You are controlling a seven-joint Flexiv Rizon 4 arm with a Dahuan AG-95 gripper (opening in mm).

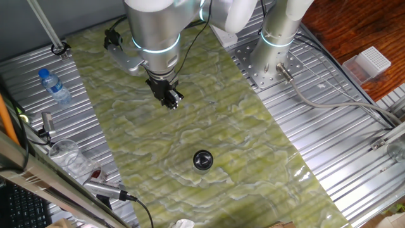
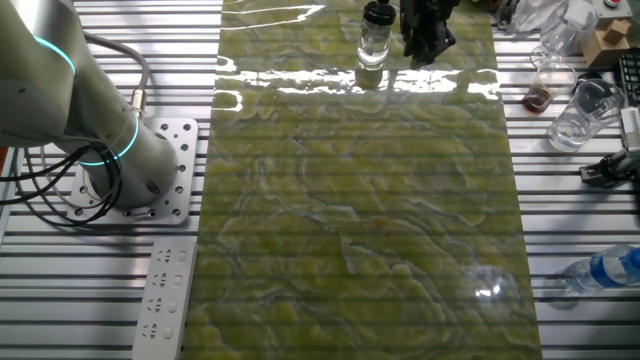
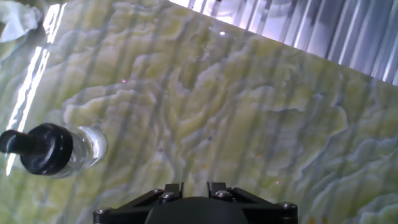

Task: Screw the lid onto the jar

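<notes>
One fixed view looks steeply down from high on one side onto the green-veined surface (image 1: 253,152). The other fixed view faces it from the opposite side, equally high. Both cover that surface and the jar (image 1: 202,160). The hand view sits close above, angled along the pincer (image 3: 193,190), whose fingertips appear at the bottom.

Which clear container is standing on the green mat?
The small clear jar with the black lid. The blue-capped water bottle and clear plastic cup are on the metal slats.
</notes>
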